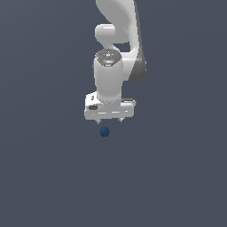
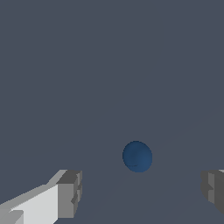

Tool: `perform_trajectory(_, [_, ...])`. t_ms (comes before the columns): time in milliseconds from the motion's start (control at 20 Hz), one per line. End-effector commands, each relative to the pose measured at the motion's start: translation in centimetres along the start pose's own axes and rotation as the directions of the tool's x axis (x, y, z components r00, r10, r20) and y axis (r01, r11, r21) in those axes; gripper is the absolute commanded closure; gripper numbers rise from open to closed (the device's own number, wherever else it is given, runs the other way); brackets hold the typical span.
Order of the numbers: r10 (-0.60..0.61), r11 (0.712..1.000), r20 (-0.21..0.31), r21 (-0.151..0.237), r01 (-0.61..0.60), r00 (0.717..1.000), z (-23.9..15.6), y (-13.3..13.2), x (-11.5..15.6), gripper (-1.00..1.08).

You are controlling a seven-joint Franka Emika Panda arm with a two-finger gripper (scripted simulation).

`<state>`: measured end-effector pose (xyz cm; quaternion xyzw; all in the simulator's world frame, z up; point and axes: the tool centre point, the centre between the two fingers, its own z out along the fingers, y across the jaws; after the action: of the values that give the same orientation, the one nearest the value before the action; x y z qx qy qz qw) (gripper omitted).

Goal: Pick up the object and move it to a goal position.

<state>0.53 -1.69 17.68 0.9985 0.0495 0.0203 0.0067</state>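
Tool (image 1: 110, 120) spread wide, fingers (image 2: 65, 192) well apart and gripping nothing. Small dark blue ball (image 1: 104, 131) just below, untouched, lying between the fingertips in the wrist view.

No readable text, label, brand, number or sign shows in either view.

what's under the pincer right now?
The dark blue ball sits apart from the open pincer, not gripped, on plain grey ground. Nothing else shows there. In the exterior view the pincer's body hides most of its fingers.
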Motion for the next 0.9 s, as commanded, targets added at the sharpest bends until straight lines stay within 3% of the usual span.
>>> perform_trajectory(0, [-0.041,0.999,0.003,0.000,0.041,0.999,0.6,0.2,-0.2,-0.92])
perform_trajectory(400, [-0.222,0.975,0.015,0.003,0.222,0.975,3.4,1.2,-1.1,-0.92])
perform_trajectory(850, [-0.433,0.901,0.024,0.017,0.433,0.901,6.6,2.2,-2.3,-0.92])
